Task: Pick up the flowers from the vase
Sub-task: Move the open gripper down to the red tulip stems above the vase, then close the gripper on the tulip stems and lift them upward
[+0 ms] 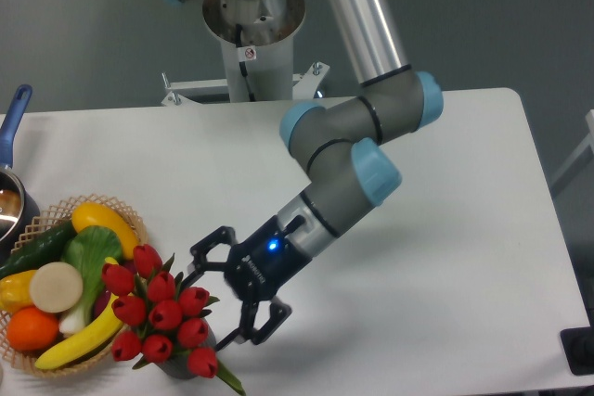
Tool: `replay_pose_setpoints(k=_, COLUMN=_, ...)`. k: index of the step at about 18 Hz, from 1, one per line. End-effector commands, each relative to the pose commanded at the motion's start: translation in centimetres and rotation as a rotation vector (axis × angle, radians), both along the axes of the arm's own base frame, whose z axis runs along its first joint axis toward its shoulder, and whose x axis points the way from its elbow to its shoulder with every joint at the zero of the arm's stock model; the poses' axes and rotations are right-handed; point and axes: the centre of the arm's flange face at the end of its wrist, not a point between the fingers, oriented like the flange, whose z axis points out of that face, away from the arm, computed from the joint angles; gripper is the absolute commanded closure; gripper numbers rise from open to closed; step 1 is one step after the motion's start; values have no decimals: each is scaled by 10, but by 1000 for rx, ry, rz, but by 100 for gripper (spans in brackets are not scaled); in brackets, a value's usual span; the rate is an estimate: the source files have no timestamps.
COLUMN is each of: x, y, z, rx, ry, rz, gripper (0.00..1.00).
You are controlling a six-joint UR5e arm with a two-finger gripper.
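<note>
The flowers (160, 314), a tight bunch of red tulip buds with green leaves, stand at the table's front left. The vase (178, 368) is almost hidden under them; only a dark bit shows below the buds. My gripper (208, 309) is open, reaching in from the right at the bunch's right edge. One finger (206, 249) is behind the buds and the other (256, 325) is in front and to the right. The jaws stand wide apart, and I cannot tell whether they touch the bunch.
A wicker basket (133, 218) with a banana, an orange, a cucumber and other produce stands just left of the flowers, touching the bunch's leaves. A pot with a blue handle (16, 110) is at the far left edge. The arm's base (252, 20) stands behind the table.
</note>
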Motion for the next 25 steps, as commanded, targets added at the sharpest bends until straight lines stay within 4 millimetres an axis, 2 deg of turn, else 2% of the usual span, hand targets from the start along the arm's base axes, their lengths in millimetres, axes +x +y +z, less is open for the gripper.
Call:
replay_pose_setpoints(k=7, x=25, y=14, z=1, rx=-4, ry=-7, rz=-36, gripper=0)
replay_pose_setpoints(k=8, x=27, y=15, z=0, rx=-7, ry=-8, rz=-38, gripper=5)
replay_pose_setpoints(k=9, x=28, y=16, z=-1, rx=-8, ry=-9, rz=-40, gripper=26)
replay_pose_setpoints(k=10, x=28, y=16, z=-3, rx=-11, ry=-13, rz=-39, gripper=54)
replay_pose_setpoints(k=11, x=28, y=16, z=-4, rx=-12, ry=-14, rz=-39, gripper=74)
replay_pose_setpoints(k=12, x=28, y=16, z=-3, rx=-11, ry=-13, rz=-39, gripper=83)
replay_pose_setpoints(k=14, x=26, y=16, z=-5, rx=-13, ry=-15, rz=-38, gripper=94)
replay_pose_setpoints(k=18, x=23, y=14, z=2, rx=-6, ry=-9, rz=-31, gripper=100)
replay_pose_setpoints(k=21, x=22, y=12, z=7, rx=-1, ry=-15, rz=-27, gripper=100)
replay_pose_setpoints(k=24, x=25, y=7, z=35, rx=23, ry=-48, rz=-16, gripper=100)
replay_pose_setpoints(k=25, x=20, y=4, z=43, rx=13, ry=-75, rz=9, gripper=100)
